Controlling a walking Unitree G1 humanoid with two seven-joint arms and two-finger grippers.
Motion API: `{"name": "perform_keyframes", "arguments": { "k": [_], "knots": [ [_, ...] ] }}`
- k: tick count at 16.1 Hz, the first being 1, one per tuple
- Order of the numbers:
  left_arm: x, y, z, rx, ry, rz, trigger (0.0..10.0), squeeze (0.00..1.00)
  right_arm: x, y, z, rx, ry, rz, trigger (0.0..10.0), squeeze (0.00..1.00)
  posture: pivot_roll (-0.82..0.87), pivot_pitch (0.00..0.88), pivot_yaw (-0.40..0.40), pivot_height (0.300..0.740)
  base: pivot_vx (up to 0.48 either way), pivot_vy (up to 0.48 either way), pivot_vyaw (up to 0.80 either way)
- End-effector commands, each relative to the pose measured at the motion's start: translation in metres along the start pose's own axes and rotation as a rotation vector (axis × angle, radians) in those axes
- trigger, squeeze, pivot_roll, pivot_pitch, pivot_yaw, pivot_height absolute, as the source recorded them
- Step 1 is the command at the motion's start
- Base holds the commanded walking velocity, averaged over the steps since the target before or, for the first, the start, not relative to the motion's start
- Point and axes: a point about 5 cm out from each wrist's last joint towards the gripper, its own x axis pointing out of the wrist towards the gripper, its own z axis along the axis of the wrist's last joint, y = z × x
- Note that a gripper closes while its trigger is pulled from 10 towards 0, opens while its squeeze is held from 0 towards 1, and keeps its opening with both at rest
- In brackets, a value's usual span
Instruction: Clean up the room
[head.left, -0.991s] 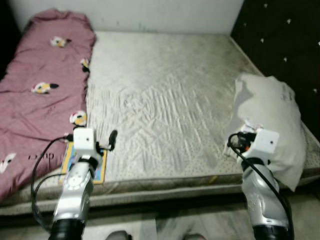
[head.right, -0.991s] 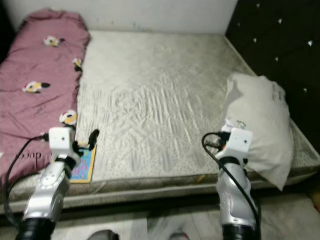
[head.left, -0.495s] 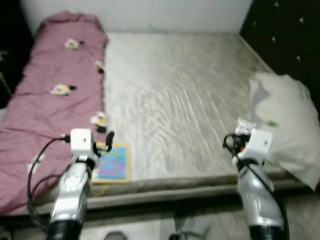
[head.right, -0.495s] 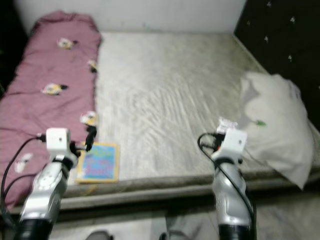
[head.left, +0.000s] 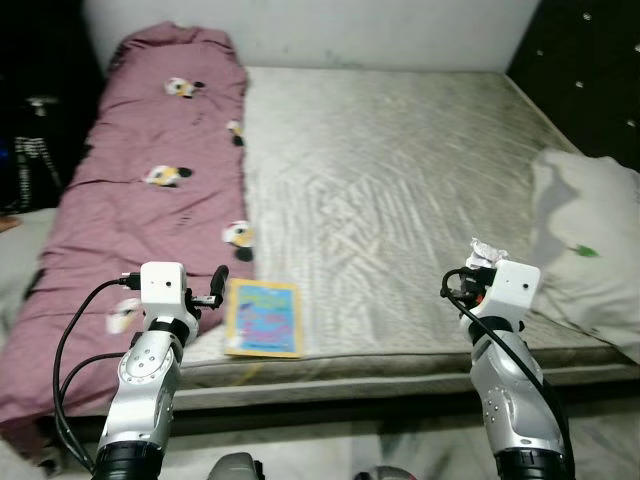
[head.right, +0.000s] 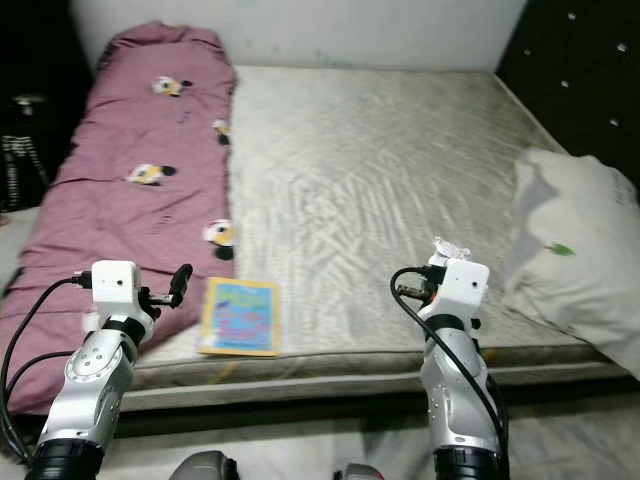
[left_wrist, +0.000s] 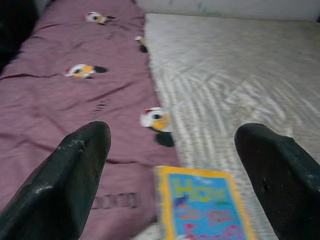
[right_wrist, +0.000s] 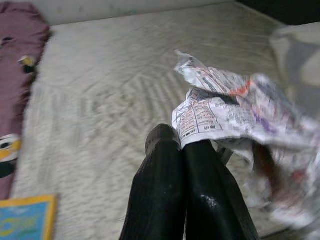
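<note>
Left arm: raised forward at the near edge of the mattress (head.left: 400, 180), forearm angled up toward the bed.
Left gripper (left_wrist: 170, 175): fingers (left_wrist: 75, 175) spread wide, nothing between them; held above the near edge, over the seam where the quilt meets the bare mattress.
Right arm: raised forward at the near edge, toward the near right corner, forearm upright.
Right gripper (right_wrist: 182, 145): fingers pressed together, pinching a crumpled printed paper (right_wrist: 225, 107); the paper bunches above and beside the fingertips, clear of the mattress.
Book (head.left: 263, 317): yellow-bordered, blue cover, lying flat at the near edge, just beside the quilt.
Quilt (head.left: 150, 200): maroon with cartoon patches, spread along the left edge from far end to near edge.
Pillow (head.left: 590, 250): pale, at the right edge near the dark headboard (head.left: 590, 70).
</note>
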Motion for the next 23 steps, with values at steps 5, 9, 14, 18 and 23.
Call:
{"name": "perform_keyframes", "arguments": {
  "k": [5,9,14,18,23],
  "knots": [
    [-0.0012,0.0021,-0.0002,0.006,0.003,0.007,10.0,0.00,0.0017,0.0016,0.0034,-0.007,-0.010,0.014,10.0,0.00,-0.02,0.046,-0.038,0.740,0.000,0.480,0.00],
    [-0.0007,0.0013,-0.0007,0.009,0.006,0.007,10.0,0.00,0.0023,0.0023,0.0039,-0.011,-0.013,0.022,10.0,0.00,-0.02,0.045,-0.040,0.740,0.000,0.480,0.00],
    [0.0009,0.0008,-0.0005,0.010,0.005,0.012,10.0,0.00,0.0032,0.0088,0.0086,-0.037,-0.043,0.067,10.0,0.00,-0.02,0.053,-0.041,0.740,0.000,0.480,0.12],
    [0.0017,0.0012,0.0003,0.020,0.004,0.012,10.0,0.00,0.0042,0.0095,0.0086,-0.034,-0.042,0.069,10.0,0.00,-0.02,0.051,-0.040,0.740,0.000,0.480,0.40],
    [0.0015,0.0035,0.0041,0.034,-0.021,0.037,10.0,0.00,0.0054,0.0092,0.0083,-0.025,-0.042,0.064,10.0,0.00,-0.02,0.050,-0.037,0.740,0.000,0.168,0.32]
  ]
}}
